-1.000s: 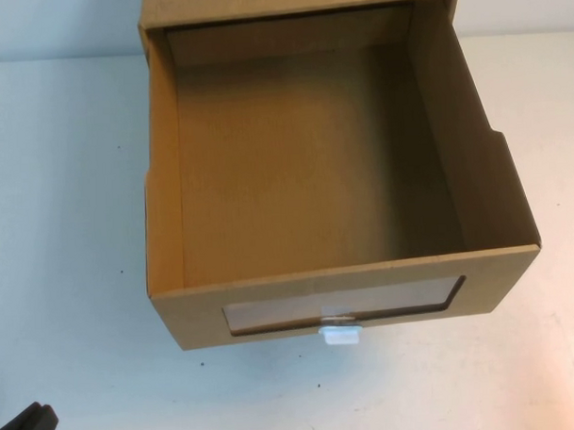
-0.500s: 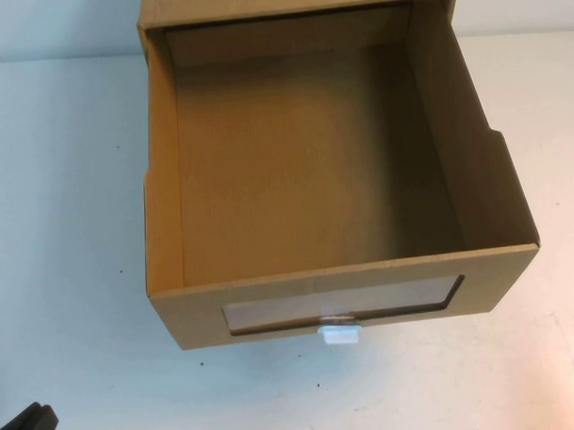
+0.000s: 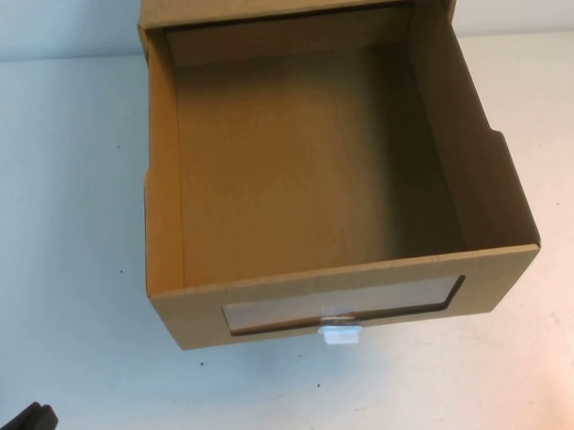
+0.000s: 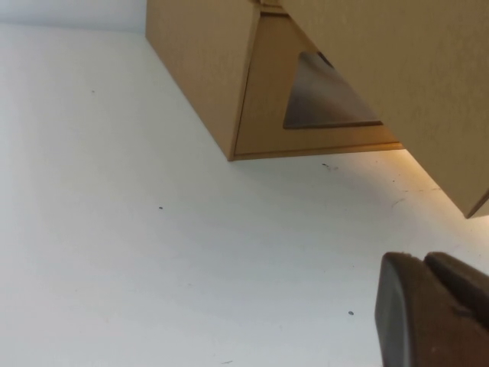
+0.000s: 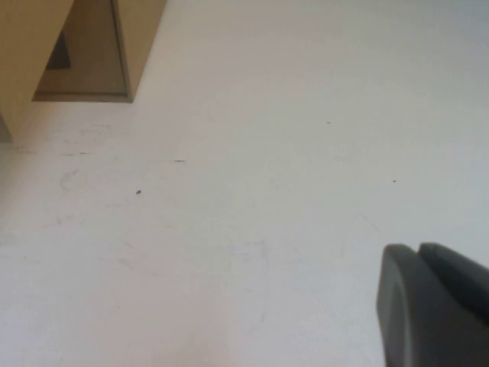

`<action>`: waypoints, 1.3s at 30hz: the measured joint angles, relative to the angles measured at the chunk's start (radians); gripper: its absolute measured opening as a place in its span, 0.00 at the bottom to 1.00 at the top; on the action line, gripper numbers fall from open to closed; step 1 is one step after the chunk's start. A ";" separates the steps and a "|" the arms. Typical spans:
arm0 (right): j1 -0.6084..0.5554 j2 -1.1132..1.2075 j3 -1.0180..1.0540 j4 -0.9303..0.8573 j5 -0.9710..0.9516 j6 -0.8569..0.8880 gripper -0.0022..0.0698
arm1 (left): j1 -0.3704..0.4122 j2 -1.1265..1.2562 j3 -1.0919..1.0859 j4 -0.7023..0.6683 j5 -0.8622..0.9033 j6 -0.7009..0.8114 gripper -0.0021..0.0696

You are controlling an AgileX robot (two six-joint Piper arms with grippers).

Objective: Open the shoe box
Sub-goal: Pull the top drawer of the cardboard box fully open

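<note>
the shoe box [image 3: 271, 296] fills the middle and upper part of the high view, resting on the white counter [image 3: 61, 232]. its drawer [image 3: 163, 182] is slid out toward the bottom of the frame, and the bare cardboard floor inside is in full view. the outer sleeve [image 3: 289, 3] shows only at the top edge. the drawer's front wall carries a clear window [image 3: 342, 305], with a small white pull tab [image 3: 339, 336] just below it.

the left end effector [image 3: 26, 427] sits in the bottom left corner of the high view, well apart from the box. in the left wrist view it [image 4: 424, 260] is clenched and grasps nothing, hanging over the counter near a box corner.

the right end effector [image 5: 419, 248] appears only in the right wrist view, clenched on nothing, above bare counter.
</note>
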 joint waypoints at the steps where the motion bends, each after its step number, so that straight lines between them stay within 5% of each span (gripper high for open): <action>1: 0.000 0.000 0.000 0.004 0.002 0.000 0.01 | 0.000 0.000 0.000 0.000 0.000 0.000 0.02; 21: 0.000 0.000 0.000 0.024 0.006 -0.004 0.01 | 0.000 0.000 0.000 0.000 0.000 0.000 0.02; 26: 0.000 0.000 0.000 0.025 0.006 -0.004 0.01 | 0.006 0.000 0.000 0.126 -0.058 0.025 0.02; 33: 0.000 0.000 0.000 0.025 0.006 -0.004 0.01 | 0.157 0.000 0.000 0.318 -0.320 -0.155 0.02; 39: 0.000 0.000 0.000 0.025 0.006 -0.004 0.01 | 0.196 0.000 0.000 0.346 -0.246 -0.190 0.02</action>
